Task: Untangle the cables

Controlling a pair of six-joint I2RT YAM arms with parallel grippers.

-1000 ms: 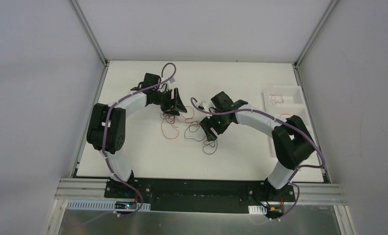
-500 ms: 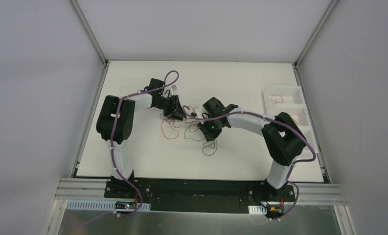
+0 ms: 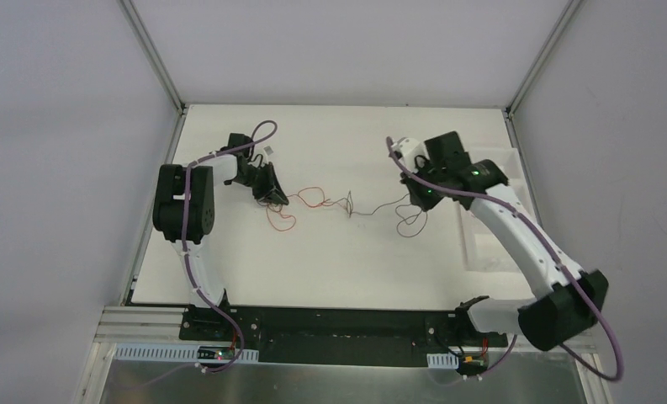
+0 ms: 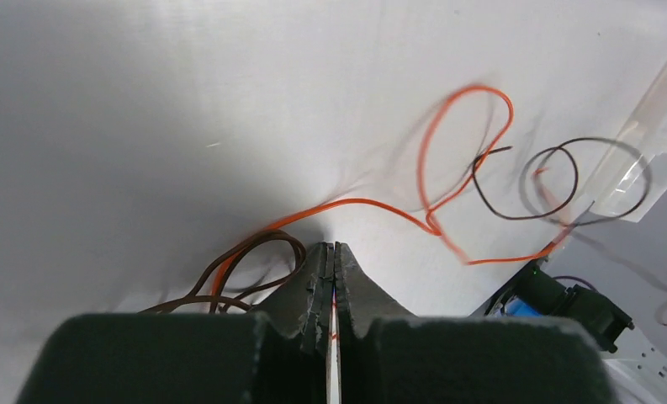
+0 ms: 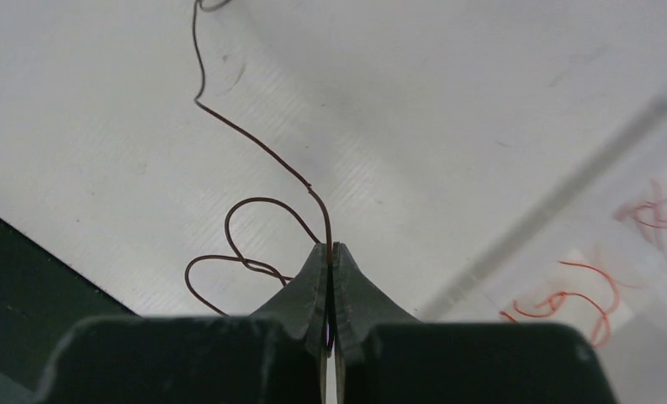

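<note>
Stretched across the middle of the table, the cables meet in a small knot (image 3: 349, 202). My left gripper (image 3: 274, 199) (image 4: 330, 247) is shut on the orange cable (image 3: 313, 202) (image 4: 372, 203), which runs right from its jaws and loops up. A red loop (image 3: 281, 220) lies just below it. My right gripper (image 3: 417, 200) (image 5: 330, 247) is shut on the dark cable (image 3: 387, 205) (image 5: 254, 148), which runs away from its tips toward the knot. A loose coil of that cable (image 5: 229, 265) hangs beside the fingers.
A white partitioned tray (image 3: 515, 158) stands at the right edge, with red wires (image 3: 475, 171) (image 5: 565, 299) in its compartments. Its clear wall (image 4: 641, 135) shows in the left wrist view. Purple arm hoses arc over both arms.
Both grippers have shut on cables and pulled apart, the left toward the left, the right toward the far right. The heap of loops has been drawn out into a line.
</note>
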